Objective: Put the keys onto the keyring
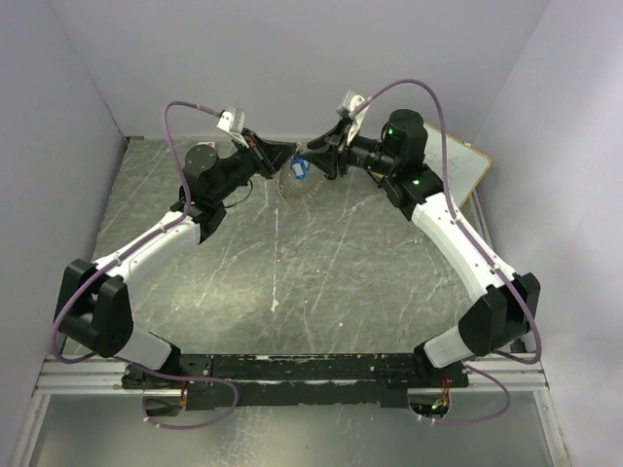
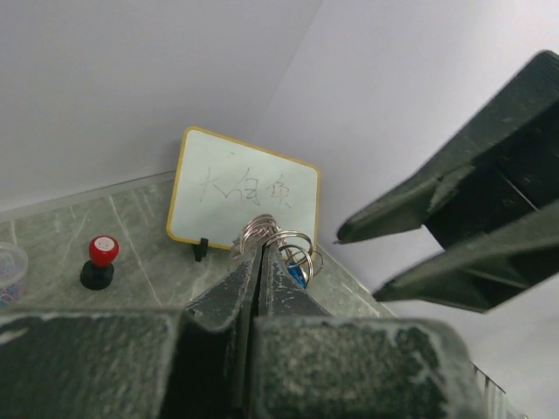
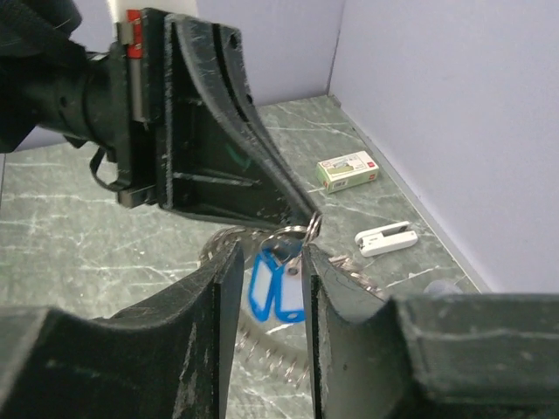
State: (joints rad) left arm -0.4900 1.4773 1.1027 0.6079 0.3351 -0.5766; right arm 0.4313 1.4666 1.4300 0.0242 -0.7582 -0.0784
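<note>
A green-grey marbled table is sitting between pale lilac walls. The left gripper is pinching the keyring above it, the blue keys dangling beneath; the right gripper is gaping just beside. A whiteboard is showing faint, unreadable handwriting; a small box is carrying an illegible label

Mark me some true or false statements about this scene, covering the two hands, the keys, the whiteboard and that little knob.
1. The left hand is shut on the keyring. True.
2. The keys are red. False: they are blue.
3. The whiteboard lies flat. False: it stands up on its edge.
4. A red-topped knob stands on the table. True.
5. The right hand is clamped fully shut. False: a gap shows between its fingers.
</note>
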